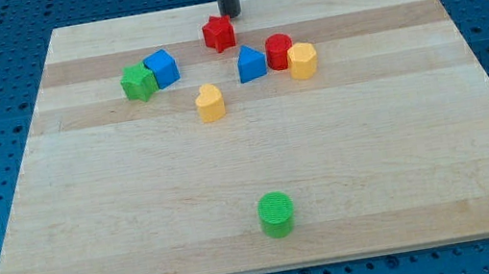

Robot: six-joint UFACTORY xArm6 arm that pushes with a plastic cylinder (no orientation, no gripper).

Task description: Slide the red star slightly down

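My tip (231, 14), a bare rod with nothing to open or close, stands just above-right of the red star (219, 33) near the board's top edge. An off-centre push could deflect the star sideways, possibly toward the blue block (251, 63).

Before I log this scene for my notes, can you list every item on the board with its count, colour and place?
red star: 1, red, near the view's top centre
red cylinder: 1, red, right of centre, touching the yellow hexagon
yellow hexagon: 1, yellow, rightmost of the cluster
blue triangle: 1, blue, left of the red cylinder
yellow heart: 1, yellow, below the cluster
blue block: 1, blue, upper left
green star: 1, green, touching the blue block's left
green cylinder: 1, green, alone near the view's bottom
board: 1, wooden
my tip: 1, dark, just above the red star
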